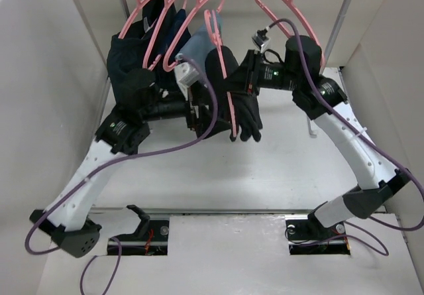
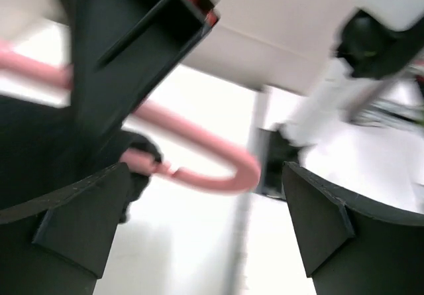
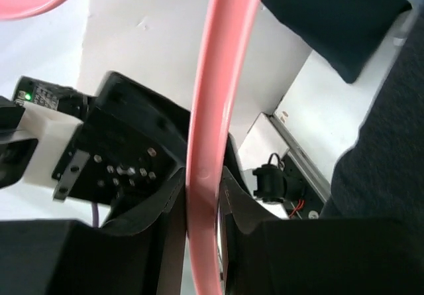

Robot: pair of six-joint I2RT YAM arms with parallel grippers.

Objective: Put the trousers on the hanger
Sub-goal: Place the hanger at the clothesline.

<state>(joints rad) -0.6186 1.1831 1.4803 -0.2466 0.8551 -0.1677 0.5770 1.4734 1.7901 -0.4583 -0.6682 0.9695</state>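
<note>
One hanger [image 3: 205,109] is carrying the trousers [image 1: 247,117]; right gripper [image 3: 202,205] is pinching it, left gripper [image 2: 205,232] is gaping empty at nine o'clock

**Hanger** [image 3: 207,129]: its bar runs between the jaws of the right gripper [image 3: 202,199] and touches both. Its looped end lies ahead of the left gripper [image 2: 205,195], between those widely spread jaws and apart from each.

**Trousers** [image 1: 246,119]: draped over the hanger. They hang below the right jaws and just ahead of the left jaws, over the table [image 1: 278,176].

**Spare hangers** [image 1: 285,6]: hung beyond both sets of jaws, at the far side.

**Second garment** [image 1: 126,56]: hung among them, left of and beyond the left jaws.

**Small cloth** [image 1: 199,43]: beyond the left jaws, between the second garment and the trousers.
</note>
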